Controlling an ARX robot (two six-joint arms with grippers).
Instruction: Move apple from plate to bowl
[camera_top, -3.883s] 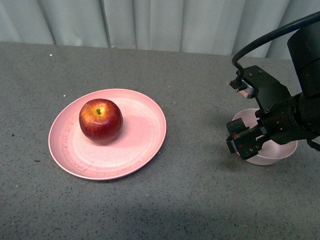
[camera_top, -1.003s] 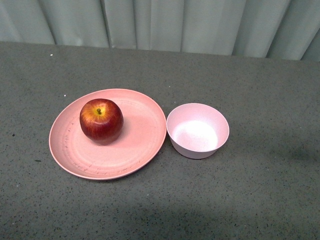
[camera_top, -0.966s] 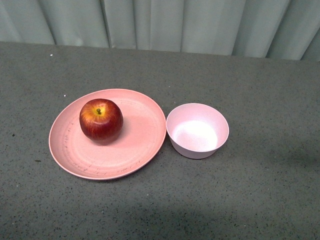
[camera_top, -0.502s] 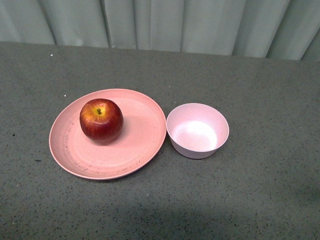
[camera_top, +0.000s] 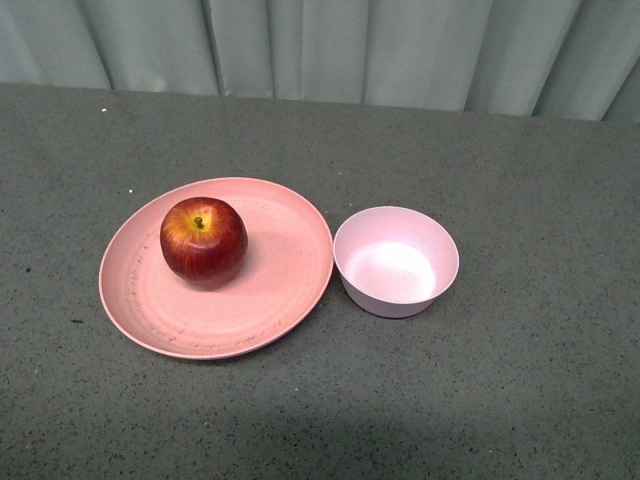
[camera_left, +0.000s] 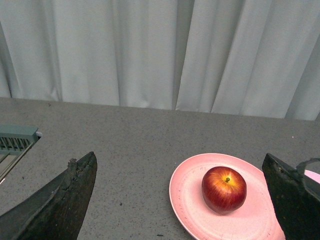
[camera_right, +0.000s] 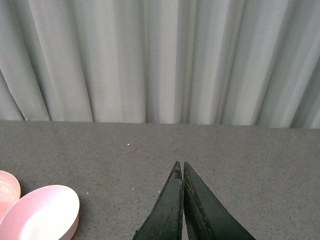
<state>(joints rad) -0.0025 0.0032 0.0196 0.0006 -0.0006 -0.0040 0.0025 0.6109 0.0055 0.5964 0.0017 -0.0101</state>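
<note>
The dark-red apple (camera_top: 203, 242) sits upright on the left half of the salmon-pink plate (camera_top: 285, 290), stem up. Just right of the plate stands the small pale-pink bowl (camera_top: 396, 262), with nothing in it. Neither arm shows in the front view. In the left wrist view my left gripper (camera_left: 177, 167) is open wide, back from the table, and the apple (camera_left: 224, 189) and plate (camera_left: 190, 200) lie ahead between its fingers. In the right wrist view my right gripper (camera_right: 180, 164) is shut with nothing in it, and the bowl (camera_right: 42, 212) lies off to its side.
The grey speckled table (camera_top: 520, 180) runs back to a pale pleated curtain (camera_top: 320, 45). A grey-green ridged fixture (camera_left: 15, 139) shows at the table's side in the left wrist view.
The right arm, which stood over the bowl at the right 3.9 s ago, has left the front view. The bowl now stands close beside the plate. Over the last second nothing on the table moved.
</note>
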